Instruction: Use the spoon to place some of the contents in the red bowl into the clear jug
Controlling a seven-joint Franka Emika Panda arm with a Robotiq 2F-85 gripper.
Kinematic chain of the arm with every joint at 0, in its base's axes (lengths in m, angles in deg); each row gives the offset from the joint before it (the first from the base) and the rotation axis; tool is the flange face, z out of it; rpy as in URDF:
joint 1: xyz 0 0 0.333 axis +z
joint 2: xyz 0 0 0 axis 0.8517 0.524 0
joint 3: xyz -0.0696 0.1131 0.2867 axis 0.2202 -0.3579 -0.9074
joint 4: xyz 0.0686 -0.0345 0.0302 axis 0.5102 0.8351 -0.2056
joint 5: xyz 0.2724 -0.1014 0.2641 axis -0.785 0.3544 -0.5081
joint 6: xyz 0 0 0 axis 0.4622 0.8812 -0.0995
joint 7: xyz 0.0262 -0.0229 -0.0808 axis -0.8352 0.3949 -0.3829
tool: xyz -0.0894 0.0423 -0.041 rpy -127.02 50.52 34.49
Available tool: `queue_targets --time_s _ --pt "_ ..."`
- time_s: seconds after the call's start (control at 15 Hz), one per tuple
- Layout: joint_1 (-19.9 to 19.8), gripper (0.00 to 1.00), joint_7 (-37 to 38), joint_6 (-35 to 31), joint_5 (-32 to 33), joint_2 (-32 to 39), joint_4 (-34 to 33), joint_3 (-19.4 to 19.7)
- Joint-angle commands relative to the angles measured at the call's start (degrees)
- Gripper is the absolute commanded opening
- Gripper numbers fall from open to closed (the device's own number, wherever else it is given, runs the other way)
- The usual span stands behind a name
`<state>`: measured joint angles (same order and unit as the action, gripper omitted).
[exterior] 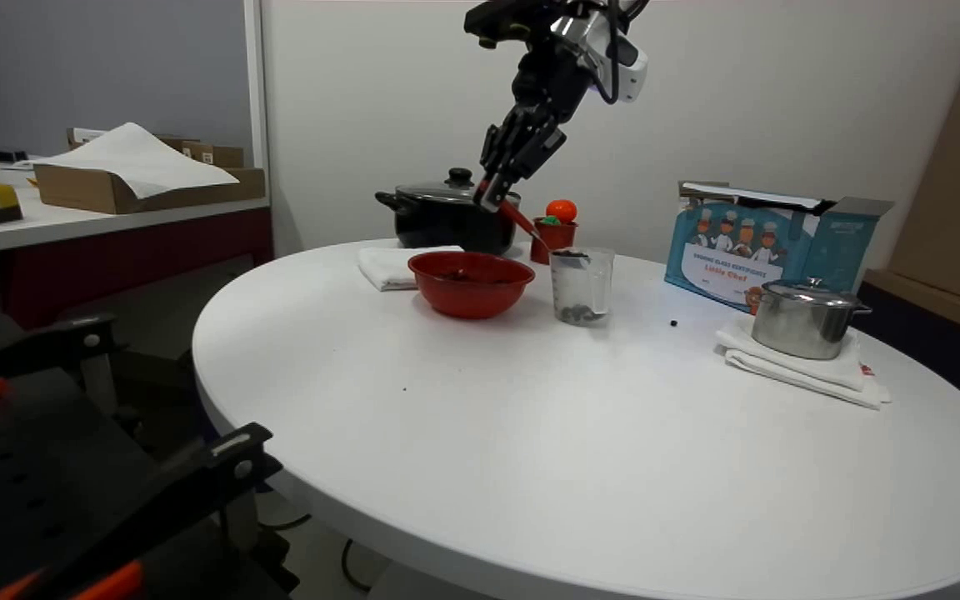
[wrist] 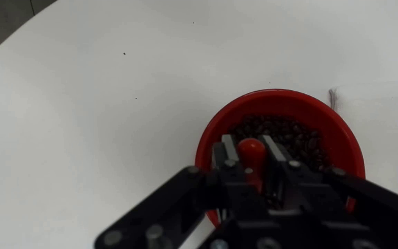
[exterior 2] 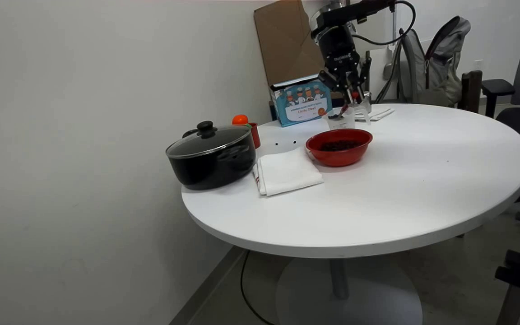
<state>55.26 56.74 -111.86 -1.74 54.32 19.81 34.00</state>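
The glossy red bowl (exterior: 470,296) holds dark beans and stands on the white table. It also shows in an exterior view (exterior 2: 339,157) and below the fingers in the wrist view (wrist: 278,95). The clear jug (exterior: 573,287) stands beside it with some dark beans at its bottom; it is partly hidden in an exterior view (exterior 2: 342,122). My gripper (exterior: 492,190) is shut on the spoon's red handle (wrist: 252,152). The spoon (exterior: 518,220) slants down, its head at the jug's top opening with dark beans there. Whether the head touches the rim I cannot tell.
A black lidded pot (exterior 2: 212,164) and a red cup (exterior: 555,238) with an orange ball stand behind. A folded white cloth (exterior 2: 287,174) lies by the bowl. A blue box (exterior: 730,250) and a metal pot (exterior: 801,325) stand beyond the jug. A loose bean (exterior: 673,323) lies on the table.
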Motion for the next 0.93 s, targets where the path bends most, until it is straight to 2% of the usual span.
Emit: queue_targets --time_s 0.0,0.87 --pt "-1.3 0.12 -0.2 4.2 -2.9 3.5 -5.9 -0.4" --pt "-4.2 0.12 0.2 13.7 -9.5 14.4 -20.8 -1.0"
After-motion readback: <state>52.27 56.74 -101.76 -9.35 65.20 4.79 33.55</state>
